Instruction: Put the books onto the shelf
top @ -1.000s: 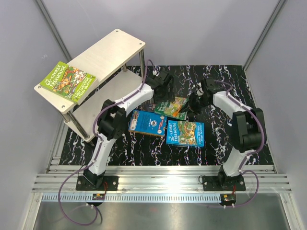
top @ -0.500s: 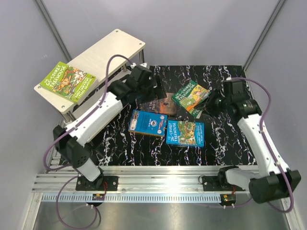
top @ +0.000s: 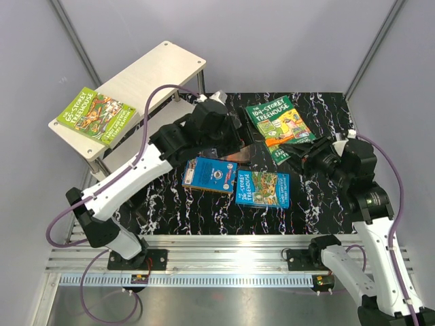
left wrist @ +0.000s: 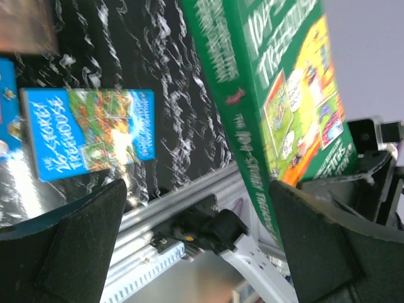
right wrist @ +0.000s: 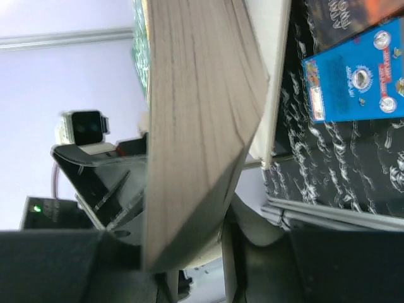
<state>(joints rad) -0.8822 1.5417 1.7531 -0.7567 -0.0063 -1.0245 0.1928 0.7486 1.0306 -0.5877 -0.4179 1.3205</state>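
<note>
Spanning the floor between pale grey walls (top: 41,41), a black mat (top: 319,204) with white marbling takes up the middle of the overhead view, and a ridged metal rail (top: 224,258) runs along its near edge. At the far left stands the shelf (top: 146,68), with the 65-Storey book (top: 95,115) lying flat on the near end of its top board. The lower board is mostly hidden by the top one and by the left arm. The left gripper (left wrist: 196,208) hangs over the middle of the mat with its fingers (left wrist: 76,252) spread wide and nothing between them. Beneath that arm the dark book (top: 239,155) shows only as a brownish corner, its title unreadable. Just in front of it the blue book (top: 209,174) lies flat, and its right edge touches the 26-Storey book (top: 263,189). Further right, the 104-Storey book (top: 282,125) is tilted up off the mat, cover upward. The right gripper (top: 293,151) pinches its near corner, and its fingers are in plain view over the book. In the right wrist view, the page edge fills the middle of the frame.
</note>
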